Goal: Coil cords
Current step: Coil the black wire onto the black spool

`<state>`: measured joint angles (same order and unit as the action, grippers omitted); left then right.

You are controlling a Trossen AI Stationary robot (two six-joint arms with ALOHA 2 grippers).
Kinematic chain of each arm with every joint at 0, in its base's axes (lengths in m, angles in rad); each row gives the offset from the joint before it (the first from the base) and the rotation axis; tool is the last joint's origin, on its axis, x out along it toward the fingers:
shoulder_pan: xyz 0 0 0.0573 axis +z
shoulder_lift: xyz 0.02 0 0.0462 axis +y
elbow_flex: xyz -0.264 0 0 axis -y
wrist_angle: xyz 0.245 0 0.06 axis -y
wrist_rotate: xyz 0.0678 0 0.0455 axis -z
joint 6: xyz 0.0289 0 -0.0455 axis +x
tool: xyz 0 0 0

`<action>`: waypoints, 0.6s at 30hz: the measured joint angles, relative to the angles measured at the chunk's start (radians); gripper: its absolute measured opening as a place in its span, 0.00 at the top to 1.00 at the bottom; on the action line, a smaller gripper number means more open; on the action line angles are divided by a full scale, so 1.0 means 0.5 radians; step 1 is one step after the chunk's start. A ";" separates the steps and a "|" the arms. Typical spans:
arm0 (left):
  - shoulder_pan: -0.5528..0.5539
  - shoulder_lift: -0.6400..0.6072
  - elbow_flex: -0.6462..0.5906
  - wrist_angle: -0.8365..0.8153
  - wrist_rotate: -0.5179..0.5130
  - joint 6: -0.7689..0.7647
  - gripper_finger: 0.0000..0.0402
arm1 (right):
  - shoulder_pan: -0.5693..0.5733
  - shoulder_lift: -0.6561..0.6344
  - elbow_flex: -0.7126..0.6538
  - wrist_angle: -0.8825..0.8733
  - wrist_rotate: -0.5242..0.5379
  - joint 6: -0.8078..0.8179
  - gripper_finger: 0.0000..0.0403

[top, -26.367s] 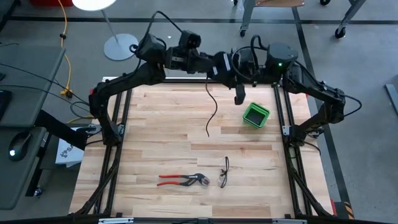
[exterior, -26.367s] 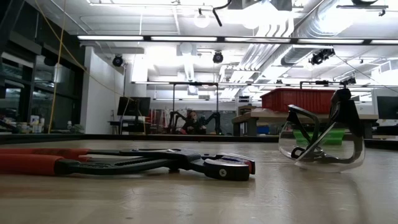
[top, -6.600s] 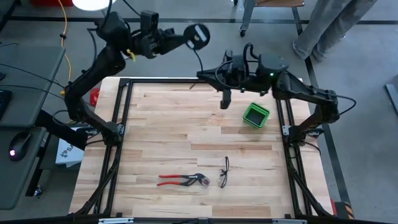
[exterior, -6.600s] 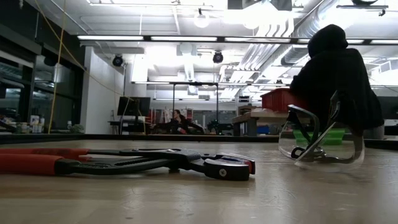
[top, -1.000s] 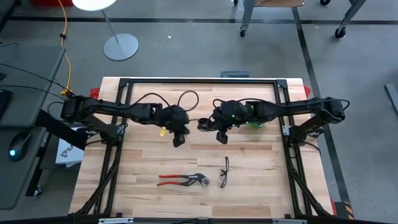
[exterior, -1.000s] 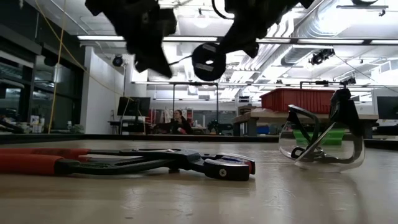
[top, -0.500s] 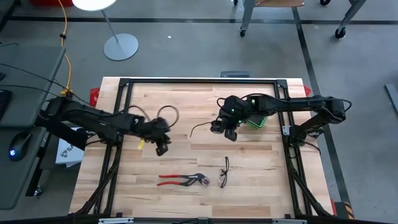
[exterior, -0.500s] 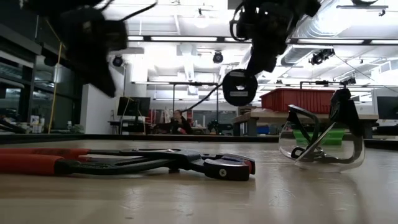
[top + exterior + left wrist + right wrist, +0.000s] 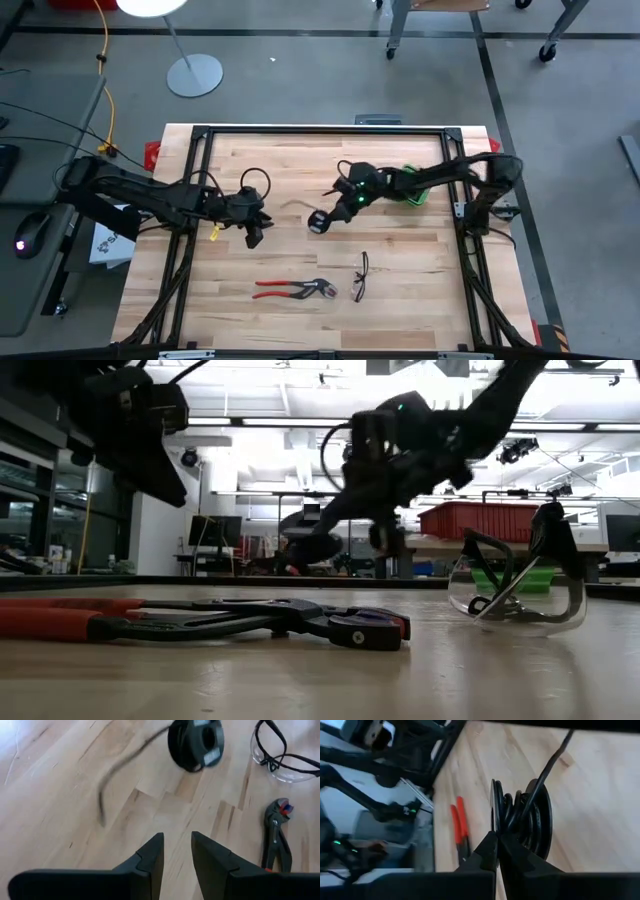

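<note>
While you look down from the high view, the reel (image 9: pixel 318 221) sits just left of the frame's centre, low over the pale plank table (image 9: pixel 400 300), with the right claw (image 9: pixel 323 218) clenched on it. In the right wrist view the two dark fingers pinch the reel's (image 9: pixel 520 820) thin rim, so the round black disc stands on edge, its flat faces turned sideways and glossy cord loops bulging between them. A loose end of the cord (image 9: pixel 120 767) trails away from the reel (image 9: pixel 196 742) across the wood as a thin, limp black line; in the high view it runs toward the left, up from the disc. Your left claw (image 9: pixel 254 236) hangs left of the reel, apart from it, its fingers released with a narrow gap and nothing between them. Red-handled metal pliers (image 9: pixel 292 289) and clear plastic safety glasses (image 9: pixel 360 276) lie at lower centre. A green box (image 9: pixel 414 192) sits at right of centre.
</note>
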<state>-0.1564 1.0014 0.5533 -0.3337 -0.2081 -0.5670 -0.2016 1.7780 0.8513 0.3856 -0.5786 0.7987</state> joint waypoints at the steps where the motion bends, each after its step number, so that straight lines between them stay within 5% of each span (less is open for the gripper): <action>1: 0.005 0.003 0.000 0.003 0.012 0.007 0.77 | -0.001 0.055 0.016 0.068 -0.024 0.046 1.00; 18: 0.013 0.004 -0.001 -0.022 0.096 0.058 0.77 | -0.017 0.237 0.094 -0.005 0.097 0.201 0.95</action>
<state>-0.1497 1.0035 0.5529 -0.3450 -0.1603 -0.5380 -0.2100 1.8965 0.8982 0.3833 -0.5299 0.8993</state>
